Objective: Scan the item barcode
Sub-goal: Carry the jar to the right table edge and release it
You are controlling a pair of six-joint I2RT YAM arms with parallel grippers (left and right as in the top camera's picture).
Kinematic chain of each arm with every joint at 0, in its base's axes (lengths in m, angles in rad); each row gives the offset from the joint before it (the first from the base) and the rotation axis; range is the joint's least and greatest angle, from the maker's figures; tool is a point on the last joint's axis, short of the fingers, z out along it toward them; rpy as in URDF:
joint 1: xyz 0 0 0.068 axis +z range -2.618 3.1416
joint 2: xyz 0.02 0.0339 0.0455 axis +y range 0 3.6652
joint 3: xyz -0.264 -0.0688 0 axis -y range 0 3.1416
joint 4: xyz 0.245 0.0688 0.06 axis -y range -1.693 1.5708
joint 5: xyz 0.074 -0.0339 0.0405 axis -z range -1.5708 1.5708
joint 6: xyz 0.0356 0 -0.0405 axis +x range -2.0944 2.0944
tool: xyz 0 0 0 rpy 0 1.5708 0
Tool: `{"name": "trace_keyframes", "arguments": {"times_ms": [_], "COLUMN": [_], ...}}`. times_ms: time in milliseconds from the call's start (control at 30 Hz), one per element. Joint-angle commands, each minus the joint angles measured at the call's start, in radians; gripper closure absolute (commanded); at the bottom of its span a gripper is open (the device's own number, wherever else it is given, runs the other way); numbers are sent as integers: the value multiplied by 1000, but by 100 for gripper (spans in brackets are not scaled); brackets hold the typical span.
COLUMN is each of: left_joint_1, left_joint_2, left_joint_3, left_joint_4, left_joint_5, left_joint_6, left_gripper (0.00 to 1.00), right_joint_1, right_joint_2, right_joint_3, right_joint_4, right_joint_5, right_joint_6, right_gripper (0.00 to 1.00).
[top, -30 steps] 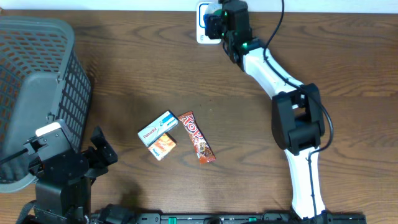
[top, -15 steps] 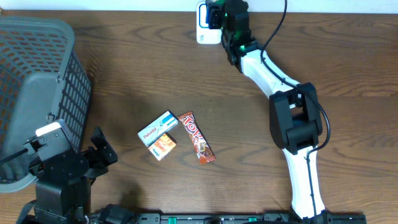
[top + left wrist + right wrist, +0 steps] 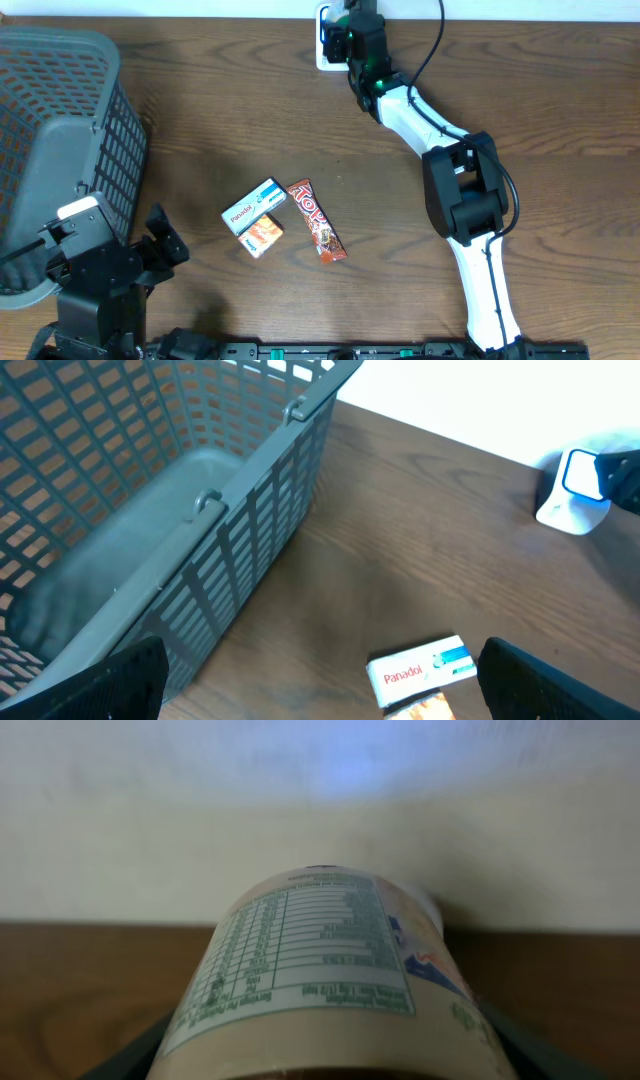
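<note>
One basket (image 3: 120, 160), one Panadol box (image 3: 253, 206), one orange box (image 3: 263, 236), one chocolate bar (image 3: 316, 220), one scanner (image 3: 570, 510), one tub (image 3: 320, 980)

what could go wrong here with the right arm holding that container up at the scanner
1. The container is round and pinched only at its sides by the right hand, so it could twist or slip out.
2. Only a nutrition label shows in the right wrist view, so the barcode may not be facing the scanner.
3. The hand sits very close to the scanner and could knock it.
</note>
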Motion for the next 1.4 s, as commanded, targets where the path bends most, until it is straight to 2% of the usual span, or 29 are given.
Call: {"name": "trace_keyframes", "arguments": {"times_ms": [0,33,167,200,267,400,467,633,867,1067,1167,1300,1367], "left_joint_1": [-1,-1,-1,-1,-1,-1,-1,-1,-1,-1,-1,-1,-1], "left_joint_2": [-1,-1,-1,-1,-1,-1,-1,-1,-1,-1,-1,-1,-1], "left_joint_3": [13,13,13,13,13,13,13,13,13,13,13,13,13], "left_joint_4": [-2,-2,-2,-2,-2,-2,-2,-2,-2,-2,-2,-2,-2], "left_joint_5": [-6,-6,-6,-6,-6,-6,-6,-6,-6,-6,-6,-6,-6], "left_joint_6": [6,6,6,6,6,6,6,6,6,6,6,6,6], "left_gripper": [2,2,2,2,2,2,2,2,2,2,2,2,2], "right_joint_1": [6,3,-19,-38,-70,-193,-314,-551,-837,-956,-982,-1019,-1032], "right_joint_2": [-122,-169,-346,-410,-478,-579,-588,-537,-391,-221,-171,-140,-144], "right_joint_3": [20,20,20,20,20,20,19,12,11,11,11,11,12], "right_joint_4": [-105,-176,-451,-563,-693,-975,-1141,-1290,-1341,-1405,-1418,-1418,-1414], "right_joint_5": [20,29,147,181,185,185,185,182,170,29,23,22,19], "right_joint_6": [-33,-47,-53,-53,-53,18,61,60,106,113,112,112,112], "right_gripper": [56,57,50,49,47,45,45,43,39,43,42,39,35]}}
